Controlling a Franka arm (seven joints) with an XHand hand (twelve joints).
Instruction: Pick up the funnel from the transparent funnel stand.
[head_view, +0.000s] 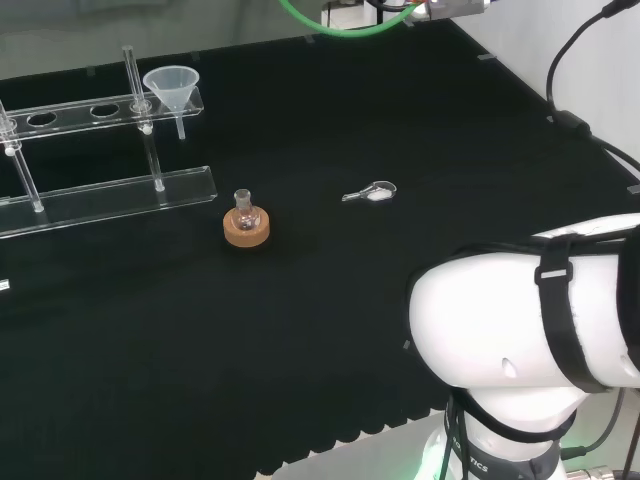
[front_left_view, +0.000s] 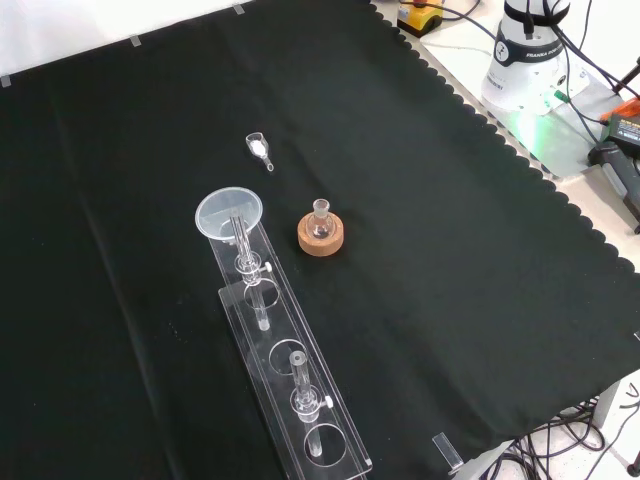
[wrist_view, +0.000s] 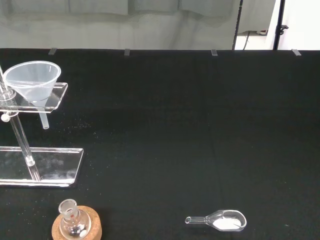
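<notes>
One funnel (head_view: 172, 84): clear plastic, seated upright in the end hole of the transparent funnel stand's upper shelf, at about 10 o'clock in the head view; its stem hangs down through the shelf, clear of the base plate below.
Funnel in front view (front_left_view: 229, 214): wide mouth facing the camera, at the stand's 12 o'clock end, a little toward 9 o'clock of centre.
Funnel in wrist view (wrist_view: 33, 81): the cone rests on the shelf's end, with the stem poking out beneath.
Transparent funnel stand (head_view: 120, 195): long clear base plate, thin clear posts, and an upper shelf with round holes; it runs toward 9 o'clock from the funnel in the head view. The other holes in view are empty.
Stand in front view (front_left_view: 300, 400): stretches from the funnel toward 5 o'clock.
Flask (head_view: 244, 209): small round clear one, upright on a cork ring (head_view: 246, 229), near the stand's base at about 5 o'clock from the funnel in the head view; just at 3 o'clock of the funnel in the front view.
Scoop (head_view: 371, 192): small clear spoon lying flat on the cloth, white powder in its bowl, at 3 o'clock from the flask in the head view and well apart from it.
Black cloth (head_view: 330, 320): covers the bench.
Arm (head_view: 530, 310): big white links at 4 o'clock in the head view.
Hand: I cannot tell whether its fingers are straight or curled; nothing touches the funnel.
</notes>
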